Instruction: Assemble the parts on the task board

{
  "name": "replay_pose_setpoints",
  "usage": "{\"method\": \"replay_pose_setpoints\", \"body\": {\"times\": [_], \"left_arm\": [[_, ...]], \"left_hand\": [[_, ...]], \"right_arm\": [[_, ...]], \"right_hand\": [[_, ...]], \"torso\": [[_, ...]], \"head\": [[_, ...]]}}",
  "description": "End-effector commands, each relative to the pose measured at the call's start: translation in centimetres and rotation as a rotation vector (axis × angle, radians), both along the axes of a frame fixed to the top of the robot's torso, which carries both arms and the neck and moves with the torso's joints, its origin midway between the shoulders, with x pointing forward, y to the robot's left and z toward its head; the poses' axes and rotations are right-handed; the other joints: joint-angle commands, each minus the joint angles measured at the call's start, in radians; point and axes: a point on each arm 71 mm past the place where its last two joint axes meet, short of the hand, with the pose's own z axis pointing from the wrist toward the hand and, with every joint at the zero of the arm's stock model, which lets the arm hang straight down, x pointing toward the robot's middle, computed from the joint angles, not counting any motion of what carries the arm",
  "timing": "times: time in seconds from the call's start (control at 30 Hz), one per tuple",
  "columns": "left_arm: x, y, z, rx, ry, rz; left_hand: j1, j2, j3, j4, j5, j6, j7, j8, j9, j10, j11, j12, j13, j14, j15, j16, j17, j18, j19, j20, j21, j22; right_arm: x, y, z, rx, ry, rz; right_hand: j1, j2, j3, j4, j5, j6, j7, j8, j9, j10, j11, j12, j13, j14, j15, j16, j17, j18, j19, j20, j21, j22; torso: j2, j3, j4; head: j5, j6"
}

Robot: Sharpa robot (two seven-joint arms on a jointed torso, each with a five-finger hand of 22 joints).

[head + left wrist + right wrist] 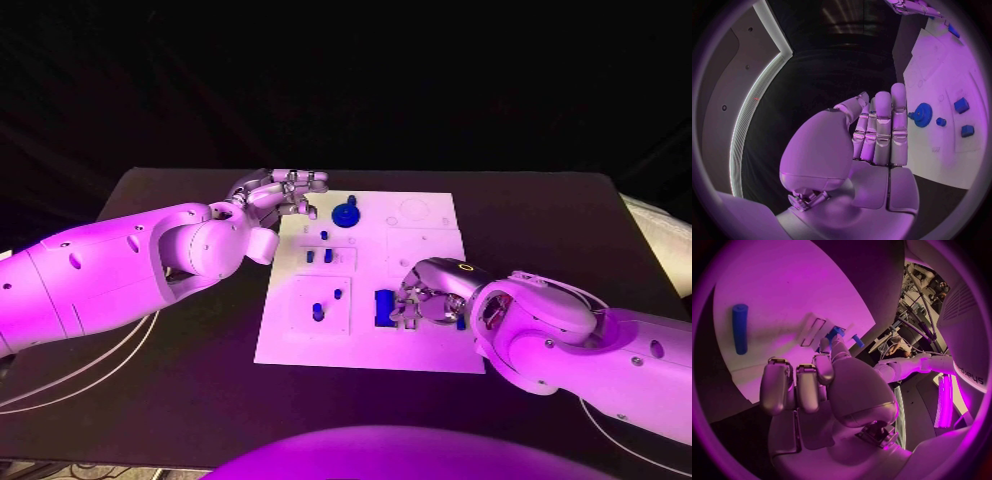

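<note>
The white task board lies in the middle of the table. A blue gear stands near its far edge, and small blue parts stand in slots on its left half. My left hand hovers at the board's far left corner, beside the gear, fingers straight and holding nothing. My right hand hangs over the board's near right part with fingers curled in and nothing visible in them. A long blue part lies just left of it, apart from the fingers, and another, right of the hand, appears as a blue bar in the right wrist view.
The black table stretches round the board on all sides. White cables trail off its left near edge. Two more blue parts stand in the board's near left panel. Empty recesses mark the board's far right.
</note>
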Motion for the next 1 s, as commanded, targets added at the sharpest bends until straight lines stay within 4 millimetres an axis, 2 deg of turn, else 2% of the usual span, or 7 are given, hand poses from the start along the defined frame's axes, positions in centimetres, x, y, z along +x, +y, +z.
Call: {"method": "replay_pose_setpoints", "body": {"times": [0.03,0.23,0.57,0.67,0.8,0.87,1.0], "left_arm": [[-0.1,-0.1,0.1,-0.005,-0.011,-0.018],[-0.1,-0.1,0.0,-0.004,-0.010,-0.017],[-0.1,0.1,0.0,-0.003,-0.009,-0.014],[-0.1,0.1,0.0,-0.002,-0.009,-0.013],[-0.2,0.2,0.0,-0.003,-0.010,-0.013],[-0.2,0.2,0.0,-0.003,-0.010,-0.014],[-0.3,0.1,0.1,-0.005,-0.011,-0.017]], "left_hand": [[-0.007,0.005,-0.007,-0.001,0.007,-0.008,0.000,0.004,-0.001,-0.007,0.002,0.005,0.001,-0.007,0.000,0.001,-0.001,0.019,-0.003,0.001,-0.004,-0.001],[-0.007,0.005,-0.007,-0.001,0.007,-0.008,0.000,0.004,-0.001,-0.007,0.002,0.005,0.001,-0.007,0.000,0.001,-0.001,0.019,-0.003,0.001,-0.004,-0.001],[-0.007,0.005,-0.007,-0.001,0.007,-0.008,0.000,0.004,-0.001,-0.007,0.002,0.005,0.001,-0.007,0.000,0.001,-0.001,0.019,-0.003,0.001,-0.004,-0.001],[-0.007,0.005,-0.007,-0.001,0.007,-0.008,0.000,0.004,-0.001,-0.007,0.002,0.005,0.001,-0.007,0.000,0.001,-0.001,0.019,-0.003,0.001,-0.004,-0.001],[-0.006,0.006,-0.006,-0.003,0.007,-0.010,0.001,0.005,-0.001,-0.010,0.002,0.007,0.000,-0.008,0.000,0.002,-0.003,0.019,-0.003,0.001,-0.006,-0.002],[-0.006,0.006,-0.006,-0.003,0.007,-0.010,0.001,0.005,-0.001,-0.010,0.002,0.007,0.000,-0.008,0.000,0.002,-0.003,0.019,-0.003,0.001,-0.006,-0.002],[-0.006,0.006,-0.006,-0.003,0.007,-0.010,0.001,0.005,-0.001,-0.010,0.002,0.007,0.000,-0.008,0.000,0.002,-0.003,0.019,-0.003,0.001,-0.006,-0.002]], "right_arm": [[-0.1,-0.2,0.0,-0.038,-0.004,0.001],[-0.1,-0.3,0.4,0.014,-0.030,-0.007],[-0.4,-1.3,1.1,0.084,-0.052,-0.031],[-0.5,-2.4,1.5,0.090,-0.050,-0.055],[-0.3,-4.5,1.9,0.040,-0.028,-0.102],[-0.1,-6.1,2.0,-0.002,-0.022,-0.135],[0.0,-7.8,2.0,-0.055,-0.012,-0.174]], "right_hand": [[-0.003,0.003,0.000,-0.005,0.012,0.007,-0.001,0.001,0.001,0.023,-0.013,0.009,0.006,0.064,-0.008,0.006,0.008,-0.017,0.004,-0.005,0.004,0.001],[-0.020,-0.003,-0.003,0.000,0.042,0.008,0.000,-0.003,0.003,0.023,-0.012,0.004,0.005,0.064,-0.008,0.006,0.008,-0.017,0.003,-0.006,0.004,0.001],[-0.045,-0.003,-0.005,0.014,0.056,-0.003,0.005,-0.014,0.002,0.013,-0.008,-0.021,-0.011,0.063,-0.005,0.002,0.003,-0.015,0.000,-0.005,0.000,-0.006],[-0.054,-0.003,-0.004,0.022,0.070,-0.044,0.024,-0.046,-0.009,-0.001,0.005,-0.048,-0.029,0.062,0.003,-0.001,-0.001,-0.016,-0.001,0.000,-0.001,-0.007],[-0.078,-0.002,-0.007,0.042,0.071,-0.068,0.040,-0.076,-0.020,-0.032,0.020,-0.111,-0.077,0.059,0.016,-0.009,-0.013,-0.015,-0.004,0.010,-0.005,-0.013],[-0.081,-0.002,-0.005,0.046,0.073,-0.071,0.044,-0.085,-0.025,-0.042,0.023,-0.134,-0.094,0.058,0.019,-0.012,-0.016,-0.014,-0.006,0.014,-0.007,-0.015],[-0.082,-0.002,-0.004,0.048,0.074,-0.072,0.046,-0.091,-0.028,-0.046,0.025,-0.143,-0.101,0.058,0.021,-0.012,-0.017,-0.014,-0.007,0.016,-0.007,-0.016]], "torso": [[-0.001,-0.0003,0.0003],[-0.001,-0.0003,0.0008],[-0.001,-0.0014,0.0009],[-0.002,-0.0024,0.0000],[-0.002,-0.0031,-0.0015],[-0.002,-0.0034,-0.0027],[-0.003,-0.0032,-0.0066]], "head": [[0.000,-0.001],[-0.001,0.000],[-0.002,0.000],[-0.005,0.000],[-0.015,0.004],[-0.019,0.007],[-0.024,0.010]]}}
